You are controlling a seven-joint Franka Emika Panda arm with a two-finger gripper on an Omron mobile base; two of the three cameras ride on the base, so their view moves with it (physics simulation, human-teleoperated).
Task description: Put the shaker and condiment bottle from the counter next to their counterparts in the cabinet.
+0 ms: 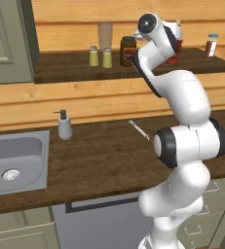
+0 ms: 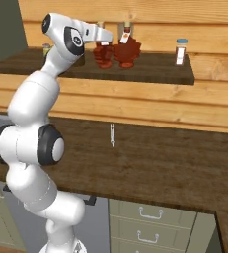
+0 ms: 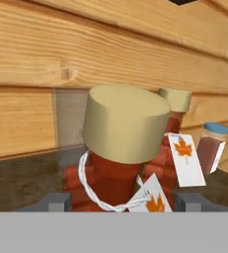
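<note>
Inside the cabinet (image 1: pixel 65 68), my gripper (image 3: pixel 123 200) is shut on the red ridged condiment bottle (image 3: pixel 125 128), its fingers on either side of the body below the tan cap. In the right base view the gripper (image 2: pixel 104 47) holds that bottle (image 2: pixel 104 55) upright, right beside its twin (image 2: pixel 127 52) at shelf level. In the left base view my arm hides most of the bottle (image 1: pixel 174 58). Two yellow-green shakers (image 1: pixel 93 56) (image 1: pixel 107 57) stand side by side further left on the cabinet floor.
A dark brown jar (image 1: pixel 128 51) stands between the shakers and the bottles. A reddish-brown shaker (image 2: pixel 180 52) is at the shelf's right. On the counter (image 1: pixel 109 155) are a steel sink (image 1: pixel 11 165), a grey soap dispenser (image 1: pixel 64 125) and a thin utensil (image 2: pixel 112 134).
</note>
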